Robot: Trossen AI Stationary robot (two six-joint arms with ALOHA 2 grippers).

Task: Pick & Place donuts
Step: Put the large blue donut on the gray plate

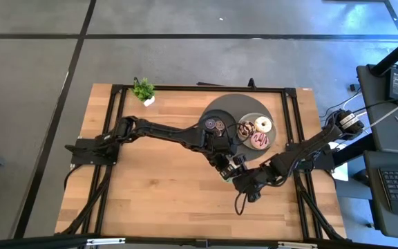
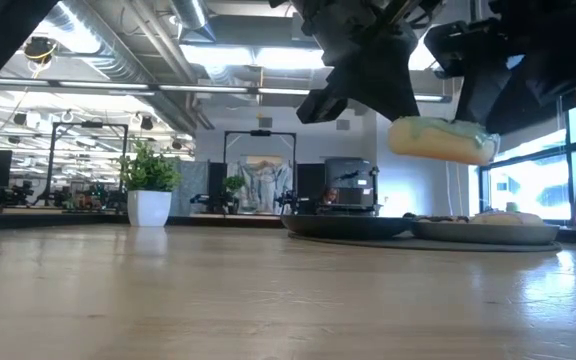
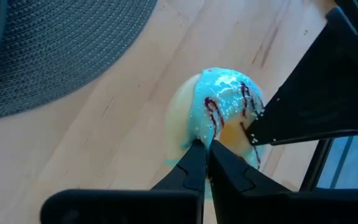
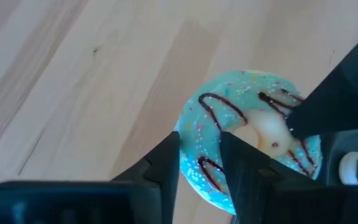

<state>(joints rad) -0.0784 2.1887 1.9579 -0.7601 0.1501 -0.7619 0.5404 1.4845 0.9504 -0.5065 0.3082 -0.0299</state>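
Donut [image 4: 247,134]: turquoise icing w/ dk red squiggles.

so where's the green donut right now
The green donut is off the table, held between both arms' fingers, just in front of the dark plates near the table's right side in the high view.

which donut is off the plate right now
The green-iced donut, held in the air between the left claw and right claw; the others lie on the plate.

Two dark, near-black jointed arms w/ black cables looped at wrists, matte angular gripper fingers [image 4: 166,168]
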